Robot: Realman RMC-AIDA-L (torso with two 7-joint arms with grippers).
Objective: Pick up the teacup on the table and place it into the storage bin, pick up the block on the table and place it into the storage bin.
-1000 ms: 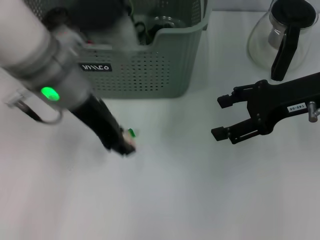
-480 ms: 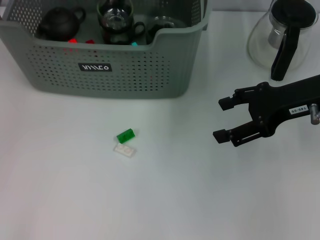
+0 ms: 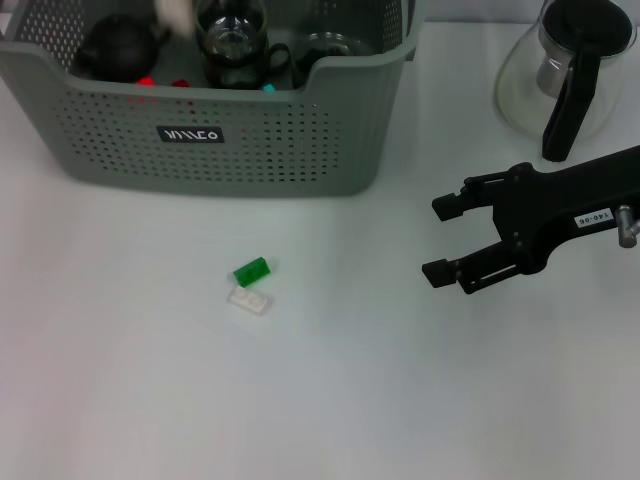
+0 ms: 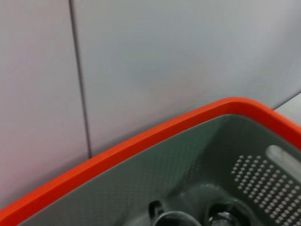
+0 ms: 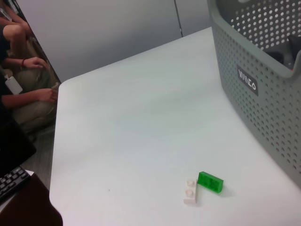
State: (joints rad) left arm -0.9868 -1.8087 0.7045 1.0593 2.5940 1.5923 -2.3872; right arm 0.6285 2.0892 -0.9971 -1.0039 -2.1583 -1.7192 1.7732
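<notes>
While the storage bin (image 3: 240,150) at the far left of the bench (image 3: 330,400) already holds dark cups, a green block (image 3: 251,270) and a white block (image 3: 249,300) lie touching just in front of it. I judge the block pick comes next. The right gripper (image 3: 448,238) hovers well apart from them, jaws wide and empty. Best to descend straight over one block and close across its short sides. The left gripper is out of sight.
</notes>
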